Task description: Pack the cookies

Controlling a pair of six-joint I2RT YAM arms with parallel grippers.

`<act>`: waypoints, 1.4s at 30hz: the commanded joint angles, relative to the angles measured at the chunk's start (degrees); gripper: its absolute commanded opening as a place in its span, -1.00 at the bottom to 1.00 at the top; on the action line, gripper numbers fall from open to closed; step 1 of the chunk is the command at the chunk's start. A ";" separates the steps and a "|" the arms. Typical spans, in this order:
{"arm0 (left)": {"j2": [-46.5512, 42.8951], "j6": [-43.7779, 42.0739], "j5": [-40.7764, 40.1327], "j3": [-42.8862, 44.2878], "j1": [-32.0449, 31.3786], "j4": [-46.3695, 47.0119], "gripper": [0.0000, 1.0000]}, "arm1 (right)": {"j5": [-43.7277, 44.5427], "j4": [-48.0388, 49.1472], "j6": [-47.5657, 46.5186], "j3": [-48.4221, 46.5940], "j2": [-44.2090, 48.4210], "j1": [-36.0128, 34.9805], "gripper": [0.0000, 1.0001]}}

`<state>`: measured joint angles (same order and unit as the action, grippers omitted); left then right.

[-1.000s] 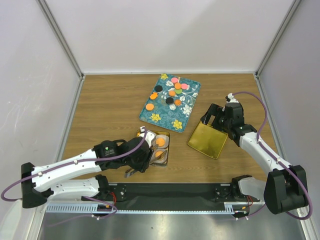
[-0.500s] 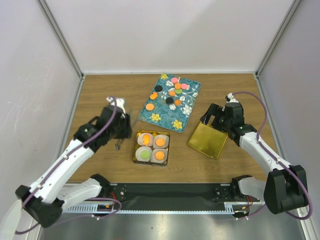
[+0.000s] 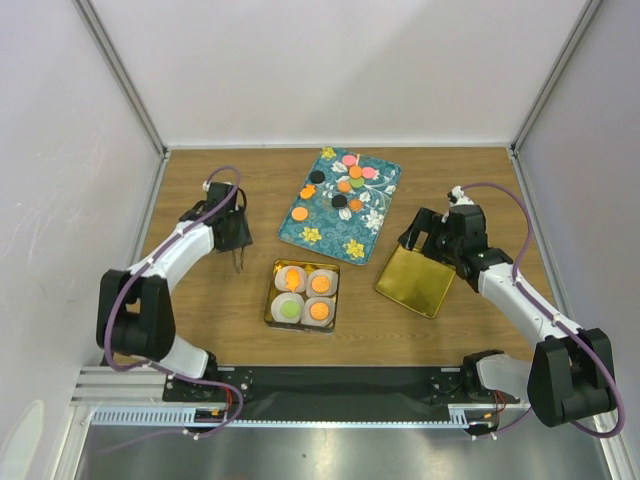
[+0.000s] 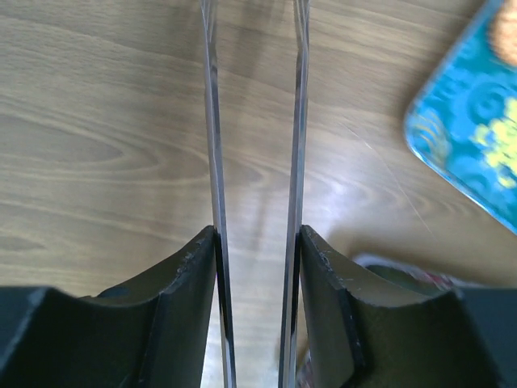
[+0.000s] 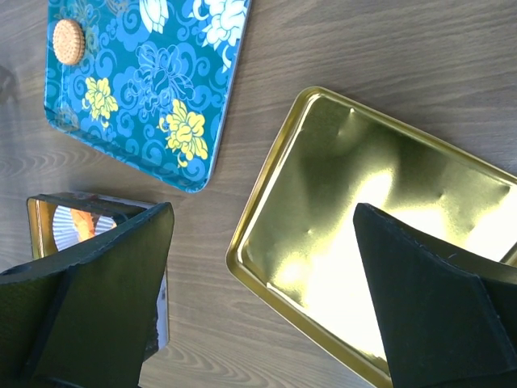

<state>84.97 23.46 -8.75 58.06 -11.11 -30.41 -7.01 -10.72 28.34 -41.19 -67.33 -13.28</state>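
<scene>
On the left, our left gripper (image 3: 236, 243) hangs over bare wood at ten o'clock from the gold tin (image 3: 336, 268). Its fingers are clamped on a pair of tweezers (image 4: 300, 121), whose two thin arms stand apart with only tabletop showing between them. The tin holds four white paper cups (image 3: 279, 312), each carrying one of the cookies (image 3: 321, 283): three orange and one green. The other cookies lie loose on the teal tray (image 3: 335, 228) at twelve o'clock from the tin, orange, pink, black and green, bunched toward its far end. At three o'clock from the tin lies the gold lid (image 3: 415, 285), inside up. Our right gripper (image 3: 425, 232) hovers over its far corner, jaws spread wide and gripping nothing.
</scene>
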 commanded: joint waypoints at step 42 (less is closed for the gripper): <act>-29.76 -5.36 16.45 -2.95 -27.81 1.93 0.84 | 20.19 -23.99 10.68 6.81 17.92 5.19 0.89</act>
<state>56.14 19.38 -0.05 58.98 -37.01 -27.51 9.85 -28.75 34.94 -36.99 -54.61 -9.30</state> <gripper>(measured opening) 0.927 0.959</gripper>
